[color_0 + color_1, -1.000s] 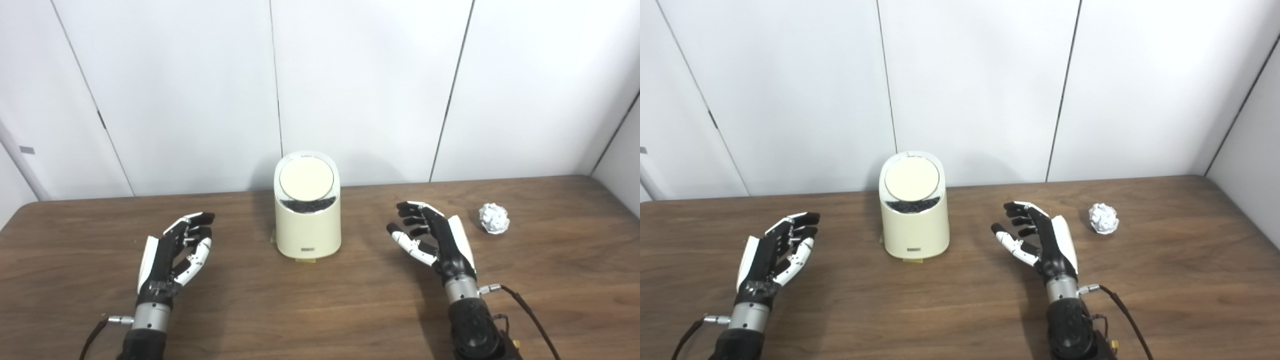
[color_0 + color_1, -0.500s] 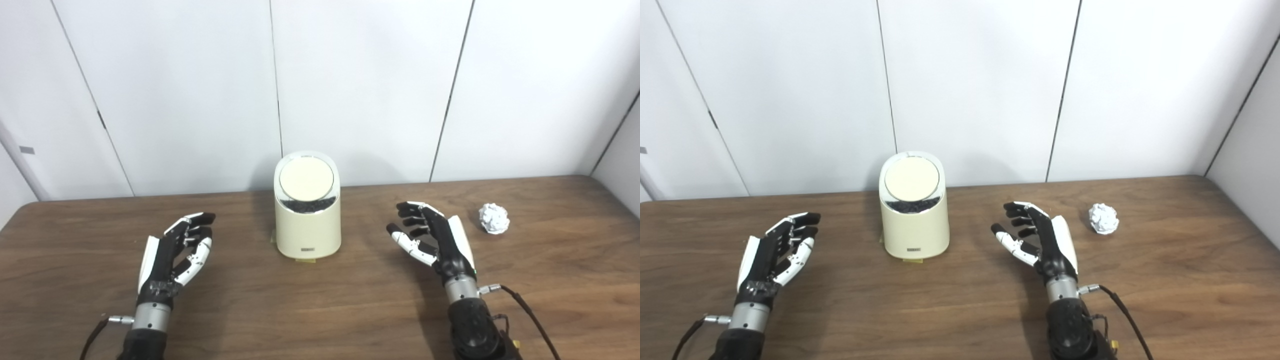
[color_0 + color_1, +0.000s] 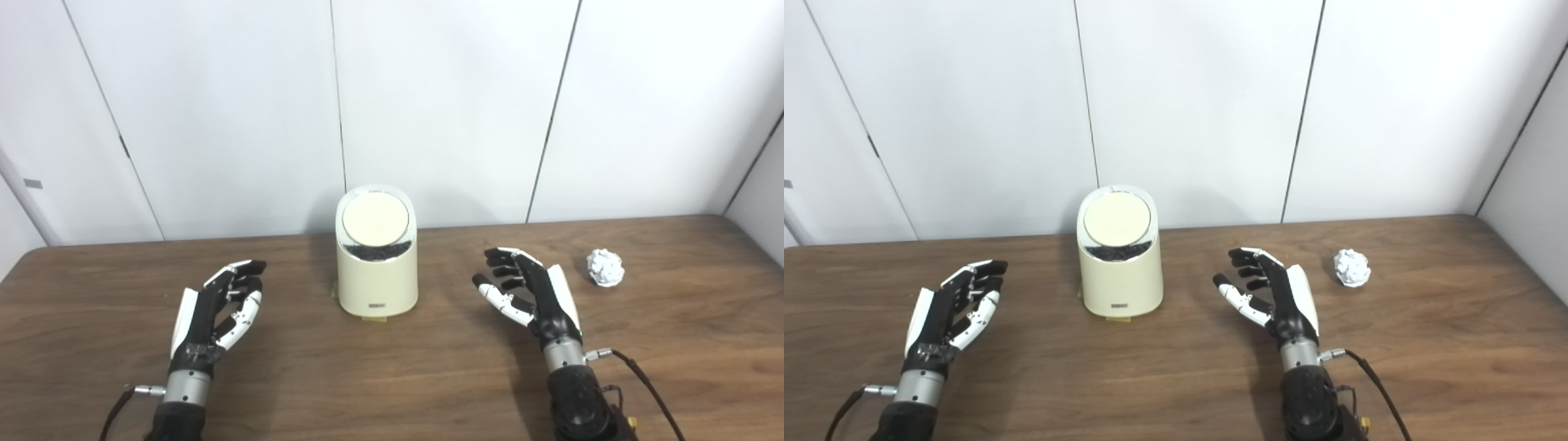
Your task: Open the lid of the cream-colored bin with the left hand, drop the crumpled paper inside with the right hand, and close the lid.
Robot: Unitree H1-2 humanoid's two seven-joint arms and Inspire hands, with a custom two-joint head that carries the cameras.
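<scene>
On the wooden bench (image 3: pixel 392 380), the cream bin (image 3: pixel 376 269) stands upright between the two hands with its round lid (image 3: pixel 375 219) shut, and the crumpled paper (image 3: pixel 605 267) lies well to the right, just beyond the right hand (image 3: pixel 531 295). Both the right hand and the left hand (image 3: pixel 215 307) are empty, fingers spread, each well apart from the bin. The right eye view shows more of the side wall (image 3: pixel 1531 202) at the bench's right end; the left eye view shows the bench's rounded left corner.

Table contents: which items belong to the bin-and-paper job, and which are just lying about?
Job items:
- cream-colored bin, lid shut
- crumpled paper, lying right of the right hand
- left hand, open, empty

Lying about:
- nothing else on the wooden table
</scene>
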